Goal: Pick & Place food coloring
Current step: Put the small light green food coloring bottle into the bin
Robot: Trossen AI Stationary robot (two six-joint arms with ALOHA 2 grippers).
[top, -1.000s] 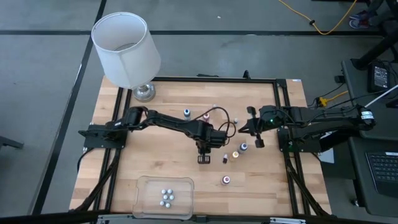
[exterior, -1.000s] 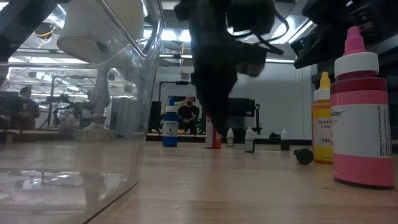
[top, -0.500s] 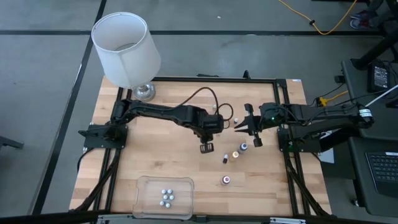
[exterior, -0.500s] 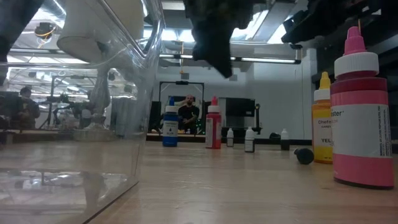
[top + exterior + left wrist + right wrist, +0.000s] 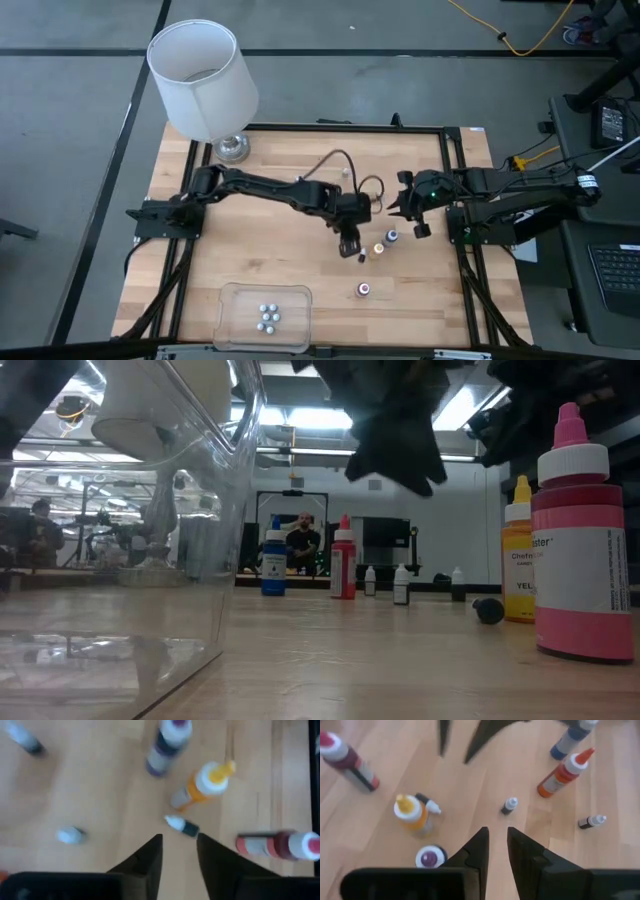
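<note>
Left arm stretched rightward across mid-table, left gripper [image 5: 347, 247] pointing down, fingers [image 5: 150, 860] slightly parted, nothing between. Right arm reaching leftward from the right edge, right gripper [image 5: 411, 218] raised, fingers [image 5: 476, 847] narrowly parted, empty.

The middle right of the table [image 5: 200, 260] is crowded: a yellow bottle [image 5: 379, 248], a purple bottle [image 5: 391, 237] and a small dark bottle [image 5: 361, 257] lying flat are clustered just beside one another, with the left gripper [image 5: 347, 246] directly above the small one and the right gripper [image 5: 412, 214] close by. A pink bottle [image 5: 364, 290] stands apart nearer the front. The clear tray [image 5: 264, 316] blocks the front edge, the lamp [image 5: 205, 82] the far left corner. Bare wood is left between tray and lamp
</note>
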